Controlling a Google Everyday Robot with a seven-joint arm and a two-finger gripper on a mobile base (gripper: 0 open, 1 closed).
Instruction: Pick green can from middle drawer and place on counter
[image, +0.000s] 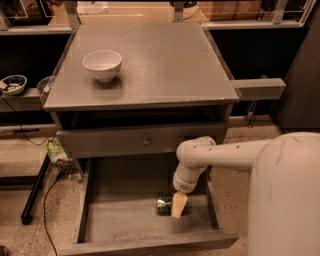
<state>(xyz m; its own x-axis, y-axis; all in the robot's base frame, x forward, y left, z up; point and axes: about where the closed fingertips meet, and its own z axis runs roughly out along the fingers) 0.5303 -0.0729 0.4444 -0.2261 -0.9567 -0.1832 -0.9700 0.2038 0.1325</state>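
The green can lies on its side on the plank bottom of the open middle drawer, right of centre. My gripper reaches down into the drawer from the right and sits right at the can's right end, partly covering it. My white arm bends over the drawer's right side. The grey counter is above, with a white bowl standing on its left part.
A closed drawer front with a small round knob sits just above the open drawer. Narrow side shelves stick out left and right; the left one holds a small bowl. Cables and a black bar lie on the floor at left.
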